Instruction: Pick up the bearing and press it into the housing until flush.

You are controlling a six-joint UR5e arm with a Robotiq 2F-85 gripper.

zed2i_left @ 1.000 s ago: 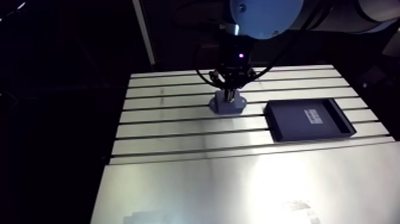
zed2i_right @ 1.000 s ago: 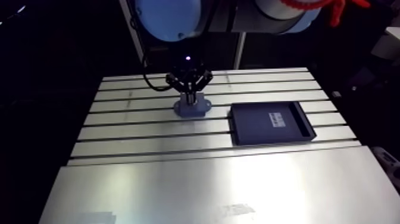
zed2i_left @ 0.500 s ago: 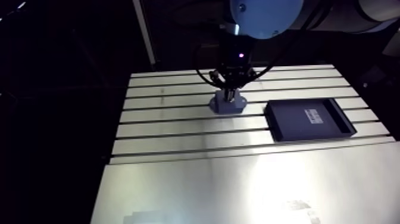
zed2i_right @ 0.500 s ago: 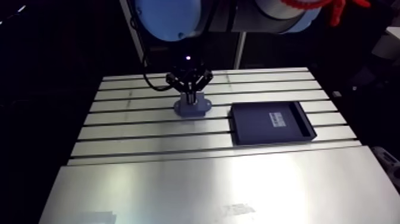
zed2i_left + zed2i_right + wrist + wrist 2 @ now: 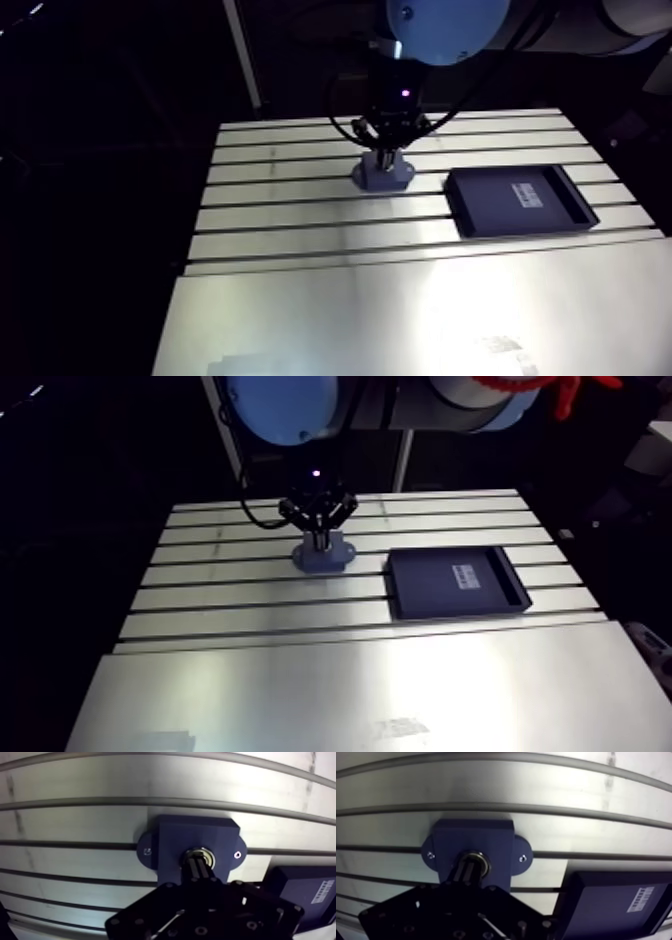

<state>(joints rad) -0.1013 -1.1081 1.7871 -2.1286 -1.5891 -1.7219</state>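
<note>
Blue housing point(image 5: 383, 176) at upper centre of frame in arm view, on slotted aluminium table point(image 5: 300, 245). Dark tray point(image 5: 520, 200) right of centre, near housing but apart from it. Wrist view: metal bearing point(image 5: 200, 852) sits in housing bore, rim showing around fingertips. Gripper point(image 5: 197, 866) directly over bore, fingers drawn together with no gap, tips down on bearing. Flush or not: cannot tell.

Slotted aluminium table point(image 5: 300, 676) with blue housing point(image 5: 337, 560) and dark tray point(image 5: 420, 592)
</note>
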